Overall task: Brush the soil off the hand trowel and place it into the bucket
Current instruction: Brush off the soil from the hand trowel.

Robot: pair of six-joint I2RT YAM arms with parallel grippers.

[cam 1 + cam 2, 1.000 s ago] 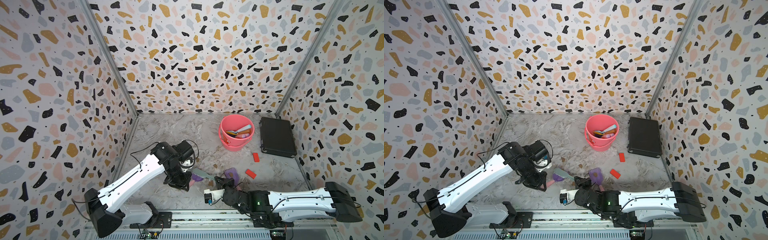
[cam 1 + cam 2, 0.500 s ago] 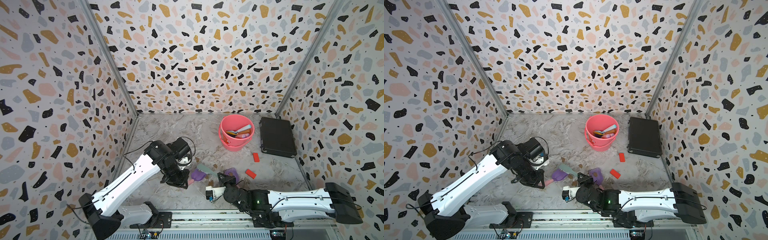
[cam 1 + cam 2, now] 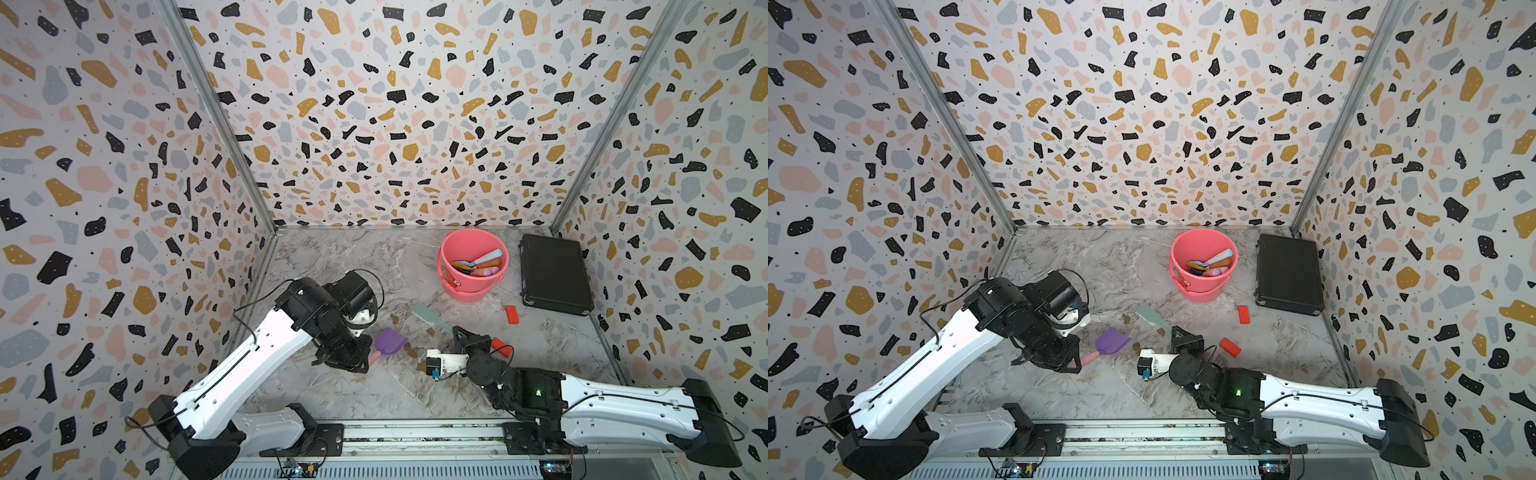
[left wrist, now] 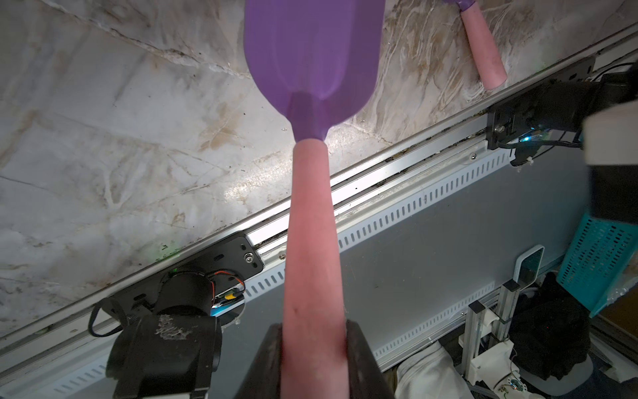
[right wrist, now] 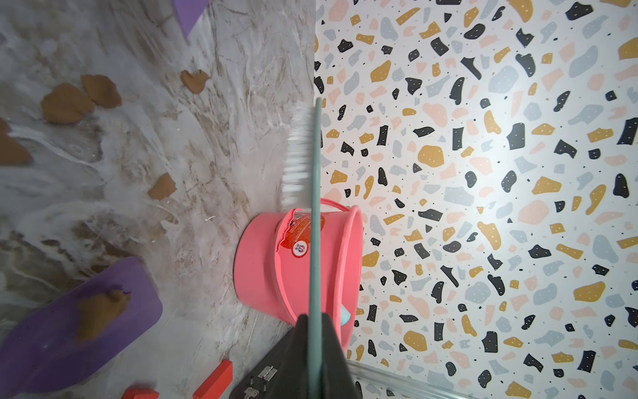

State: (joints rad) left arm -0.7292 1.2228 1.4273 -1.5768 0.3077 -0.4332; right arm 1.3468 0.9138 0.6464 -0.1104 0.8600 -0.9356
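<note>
In a top view the left pincer (image 3: 363,360), clamped on the hand trowel (image 3: 390,340), aims its long axis toward two o'clock at the bucket (image 3: 473,293); right pincer (image 3: 459,334) grips the brush (image 3: 430,319)

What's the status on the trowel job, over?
Left claw shut on trowel handle; right claw shut on brush. Trowel blade looks clean, not in bucket yet. Brush hangs between trowel and bucket; soil bits on table.

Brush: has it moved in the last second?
Yes. The brush has moved away from the held trowel, up the table toward the bucket, which has stayed put.
</note>
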